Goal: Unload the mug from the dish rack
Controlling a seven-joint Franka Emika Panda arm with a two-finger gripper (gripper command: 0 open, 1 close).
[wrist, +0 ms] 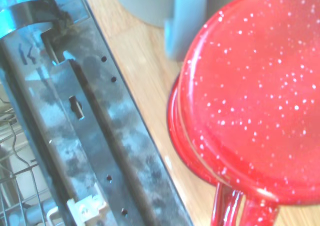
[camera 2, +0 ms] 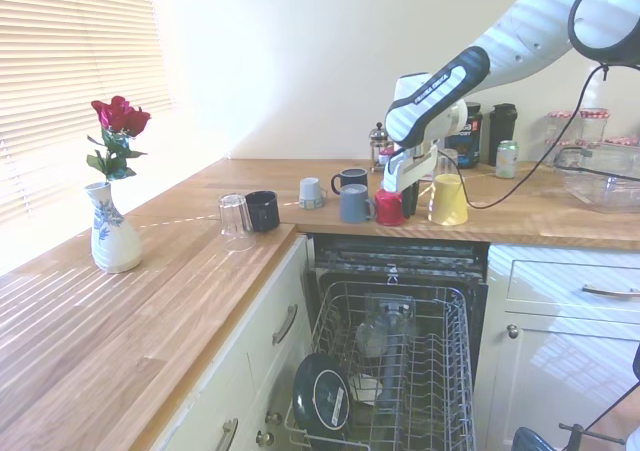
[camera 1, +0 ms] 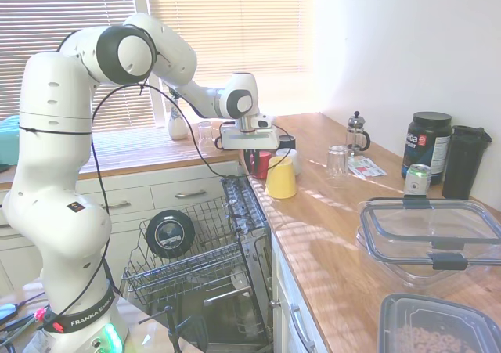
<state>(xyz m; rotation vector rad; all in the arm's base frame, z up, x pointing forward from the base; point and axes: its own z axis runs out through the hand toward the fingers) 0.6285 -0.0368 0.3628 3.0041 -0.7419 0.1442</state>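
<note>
The red mug [camera 1: 261, 165] [camera 2: 388, 209] stands upside down on the wooden counter, just past the dishwasher's edge, between a grey mug [camera 2: 354, 203] and the yellow cup [camera 2: 447, 201]. My gripper [camera 1: 254, 159] [camera 2: 400, 199] is down right over it and close around it. In the wrist view the mug's speckled red base [wrist: 250, 95] fills the right part of the picture, with its handle at the bottom edge. The dish rack [camera 1: 133, 279] [camera 2: 455, 371] is pulled out below the counter, away from the gripper.
A round black dish [camera 1: 170, 233] and some glassware [camera 2: 385, 323] sit in the rack. Mugs and a glass [camera 2: 234, 219] line the counter's corner. A French press [camera 1: 357, 132], a tumbler [camera 1: 337, 161], cans and plastic containers [camera 1: 430, 235] lie further along. A vase [camera 2: 112, 233] stands far left.
</note>
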